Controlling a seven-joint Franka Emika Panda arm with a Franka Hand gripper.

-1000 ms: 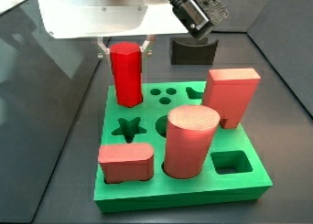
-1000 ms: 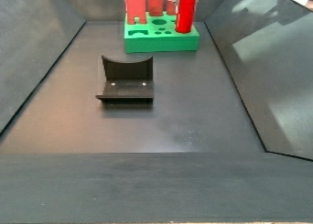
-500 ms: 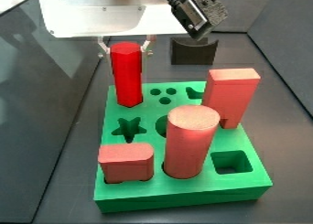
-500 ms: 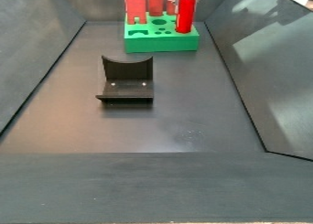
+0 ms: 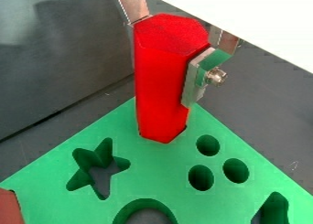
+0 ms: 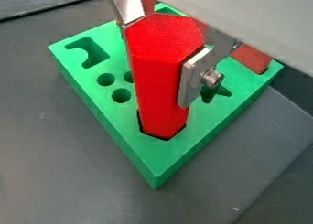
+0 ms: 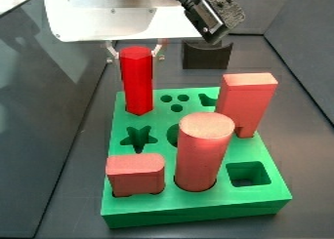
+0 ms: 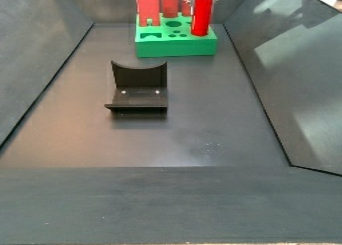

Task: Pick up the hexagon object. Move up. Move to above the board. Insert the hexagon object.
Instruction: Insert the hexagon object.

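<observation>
The hexagon object (image 7: 136,82), a slim bright red prism, stands upright with its lower end in the hexagon hole at a corner of the green board (image 7: 196,209). It shows up close in both wrist views (image 5: 159,81) (image 6: 159,81), and far off in a side view (image 8: 202,14). My gripper (image 7: 135,54) is above the board, its silver fingers (image 5: 203,74) pressed on opposite sides of the prism's upper part, shut on it. The board also shows in the other views (image 5: 159,164) (image 6: 146,159) (image 8: 174,47).
On the board stand a thick salmon-pink cylinder (image 7: 202,150), a tall salmon-pink square block (image 7: 245,104) and a low salmon-pink piece (image 7: 133,175). Star, round and square holes are open. The dark fixture (image 8: 138,86) stands mid-floor. Sloped dark walls enclose the floor.
</observation>
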